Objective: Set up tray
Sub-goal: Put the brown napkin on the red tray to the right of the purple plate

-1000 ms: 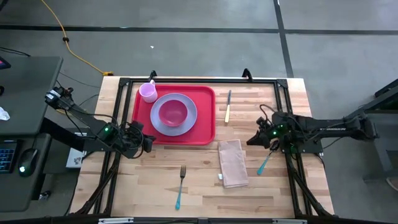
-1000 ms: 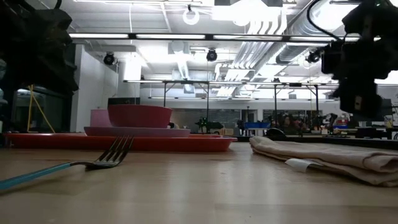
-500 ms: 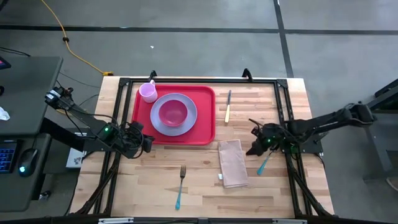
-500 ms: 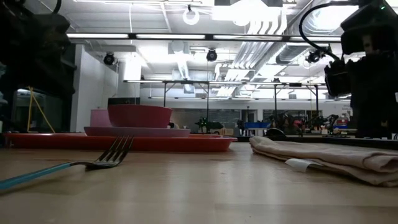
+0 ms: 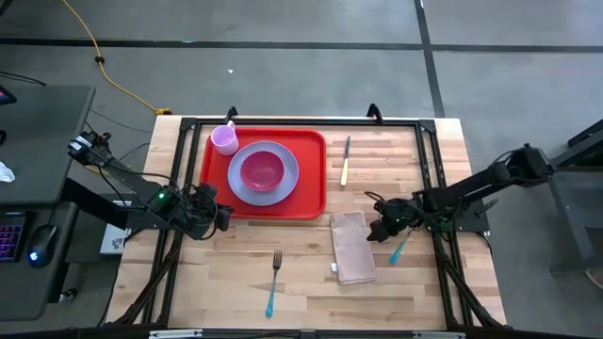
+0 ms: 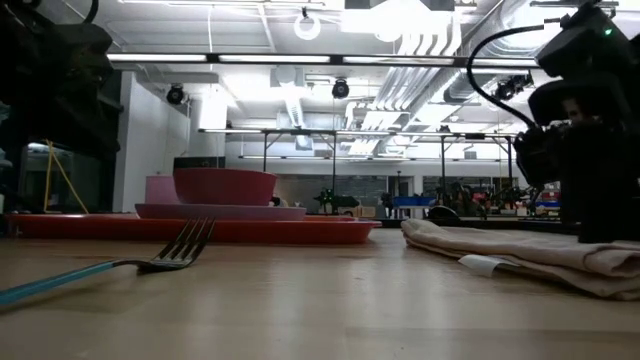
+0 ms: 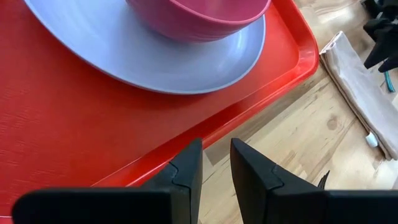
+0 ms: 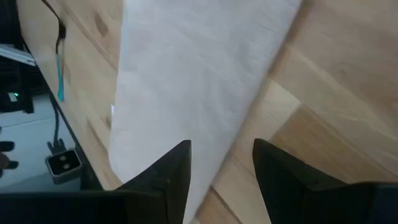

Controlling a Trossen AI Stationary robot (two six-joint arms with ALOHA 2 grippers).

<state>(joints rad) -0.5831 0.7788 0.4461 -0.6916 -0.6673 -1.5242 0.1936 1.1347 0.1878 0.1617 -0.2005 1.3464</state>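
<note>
Fork (image 6: 100, 263) handle cut off at edge

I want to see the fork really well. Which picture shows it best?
The high view: the whole fork lies on the bare table, blue handle and all. The low view shows it close but side-on, its handle cut off. The right wrist view catches it small; the left wrist view only its tines.

Plate (image 5: 247, 188), bowl (image 5: 262, 170), cup (image 5: 224, 139), napkin (image 5: 353, 247)
</note>
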